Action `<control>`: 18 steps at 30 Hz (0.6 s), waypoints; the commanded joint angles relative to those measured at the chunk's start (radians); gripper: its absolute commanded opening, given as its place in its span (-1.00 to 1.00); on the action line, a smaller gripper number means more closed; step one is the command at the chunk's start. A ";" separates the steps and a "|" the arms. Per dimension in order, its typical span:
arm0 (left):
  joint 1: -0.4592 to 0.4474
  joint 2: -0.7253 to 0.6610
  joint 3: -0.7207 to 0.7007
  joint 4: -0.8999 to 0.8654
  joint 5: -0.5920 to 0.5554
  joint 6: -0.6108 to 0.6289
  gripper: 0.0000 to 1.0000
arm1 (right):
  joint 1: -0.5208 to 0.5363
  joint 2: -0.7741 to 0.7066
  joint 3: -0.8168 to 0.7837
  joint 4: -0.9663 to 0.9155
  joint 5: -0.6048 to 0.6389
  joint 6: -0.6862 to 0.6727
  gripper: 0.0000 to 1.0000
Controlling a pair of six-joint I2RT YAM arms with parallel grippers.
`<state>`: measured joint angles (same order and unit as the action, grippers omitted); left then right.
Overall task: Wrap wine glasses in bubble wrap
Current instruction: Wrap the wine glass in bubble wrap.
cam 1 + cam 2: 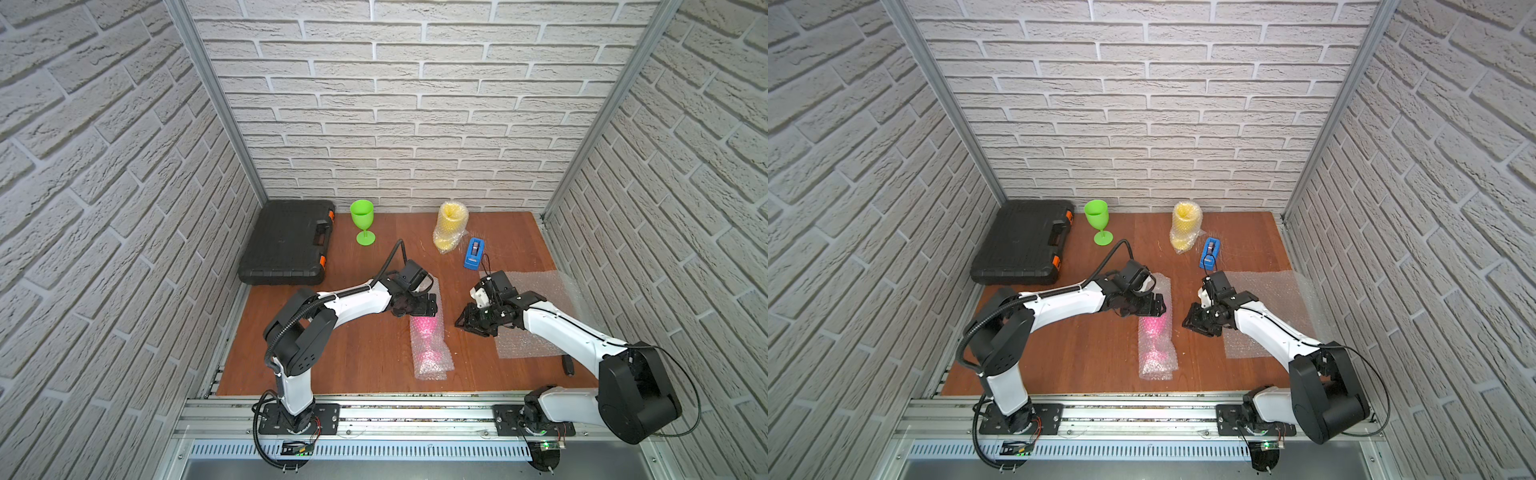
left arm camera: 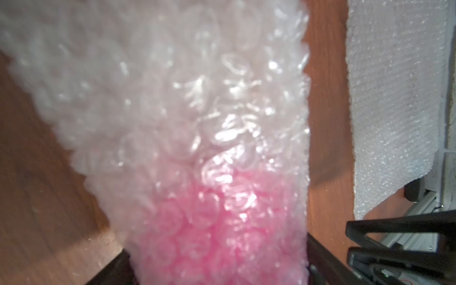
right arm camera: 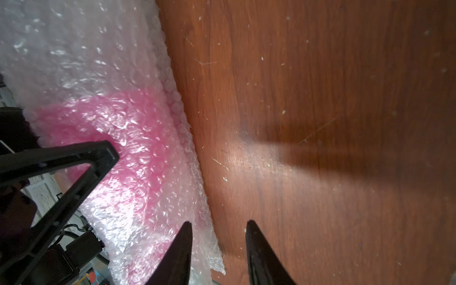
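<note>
Left gripper (image 1: 417, 309) spread wide, straddling the bubble wrap roll (image 1: 431, 357) lying on the table (image 1: 353, 332), pink goblet (image 1: 427, 329) inside; contact unclear. Right gripper (image 3: 219, 222) half open, empty, just beside it. Goblet's outline blurred.

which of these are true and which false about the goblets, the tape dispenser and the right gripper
1. The green goblet is wrapped. False: it stands bare.
2. The yellow goblet is wrapped. True.
3. The pink goblet stands upright. False: it lies wrapped on the table.
4. The right gripper is open and empty. True.
5. The tape dispenser sits beside the green goblet. False: it sits by the yellow one.
</note>
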<state>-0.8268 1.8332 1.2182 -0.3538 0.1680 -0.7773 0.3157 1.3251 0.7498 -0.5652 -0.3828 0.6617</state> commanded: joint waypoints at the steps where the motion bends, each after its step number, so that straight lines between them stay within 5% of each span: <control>1: -0.011 0.053 0.011 -0.113 -0.035 0.033 0.88 | -0.003 -0.016 -0.006 0.015 -0.025 -0.009 -0.21; 9: -0.024 0.093 0.042 -0.119 -0.021 0.038 0.90 | -0.006 -0.019 -0.001 0.027 -0.031 -0.001 -0.20; 18: 0.028 0.021 -0.068 -0.010 0.021 0.036 0.67 | -0.006 -0.029 0.013 0.013 -0.030 -0.025 -0.20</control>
<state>-0.8257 1.8576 1.2205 -0.3294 0.1871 -0.7586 0.3138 1.3239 0.7498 -0.5587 -0.4046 0.6567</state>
